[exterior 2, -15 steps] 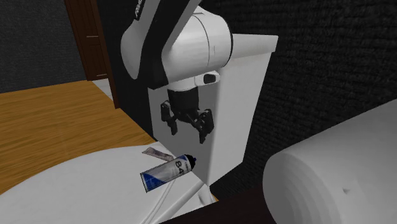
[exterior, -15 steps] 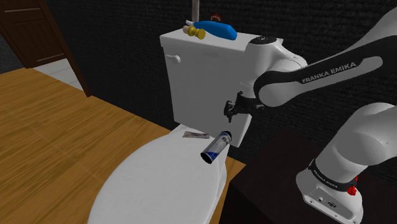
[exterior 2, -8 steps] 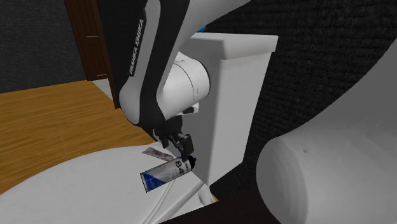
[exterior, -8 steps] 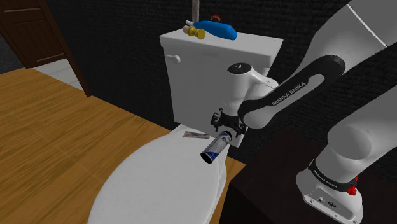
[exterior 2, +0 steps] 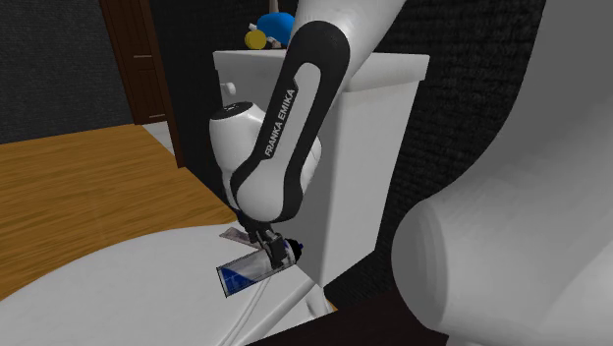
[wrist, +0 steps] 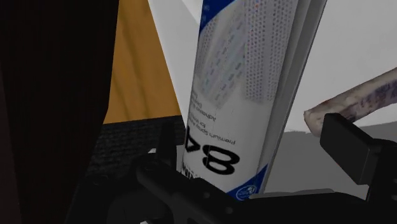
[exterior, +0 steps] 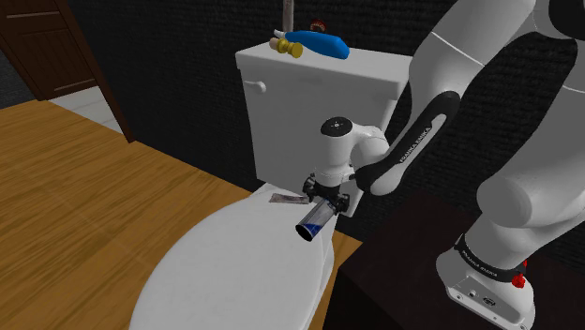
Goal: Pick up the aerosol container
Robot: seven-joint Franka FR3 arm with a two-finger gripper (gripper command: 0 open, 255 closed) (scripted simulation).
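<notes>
While aerosol can point(exterior: 315, 219) lies on side on white toilet lid point(exterior: 234, 272), near tank point(exterior: 291, 112), end effector point(exterior: 324, 197) straddles can's tank-side end, fingers apart, nothing clamped. Small flat packet point(exterior: 286, 200) just beside can.

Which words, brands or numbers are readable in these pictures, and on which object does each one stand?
"FRANKA EMIKA": on the arm, along its dark link.
"84": on the aerosol can, upside down in the wrist view.
The smaller print next to the "84" is too small to read.
</notes>
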